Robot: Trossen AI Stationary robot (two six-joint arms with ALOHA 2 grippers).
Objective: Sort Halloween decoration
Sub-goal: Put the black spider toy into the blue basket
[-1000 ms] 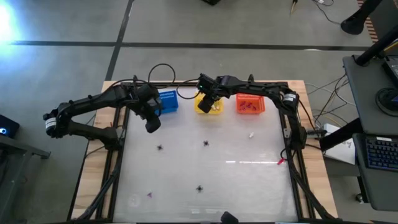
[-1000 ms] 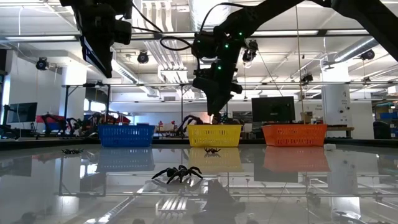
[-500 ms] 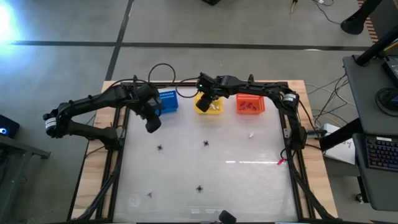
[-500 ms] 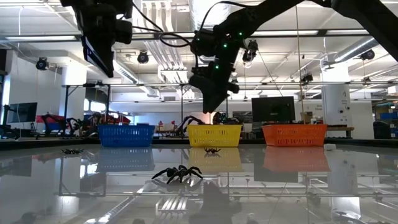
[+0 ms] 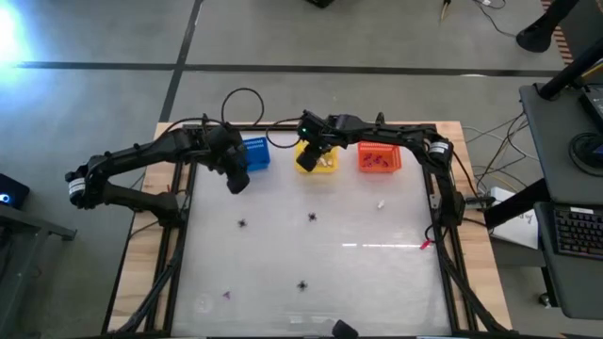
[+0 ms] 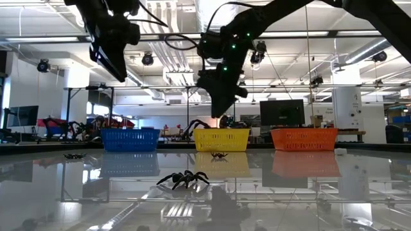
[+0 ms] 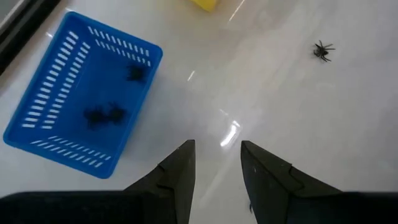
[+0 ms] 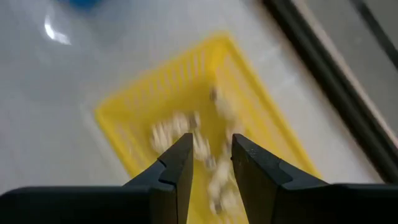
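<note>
Hovering above the yellow plastic basket at the far edge of the white table, the right claw pointed down at its interior; its two dark fingers stood apart with a narrow gap and nothing between them. Whitish trinkets lay inside that basket, blurred in the right wrist view. The left claw hung in the air just beside the blue plastic basket, toward the table's middle; its fingers were likewise spread and held nothing. Three black spider-like pieces lay in the blue basket. The orange plastic basket stood to the right of the yellow one, with dark pieces in it, too small to identify.

The three baskets formed a row along the far edge, blue to the left, yellow in the middle, orange to the right, each apart from its neighbour.

Decoration pieces remained loose on the table: a black spider near the middle, another to its left, a third nearer the front edge, a small purple piece at the front left, and a whitish piece below the orange basket. In the low view, one spider sat in the foreground, well apart from the baskets.
</note>
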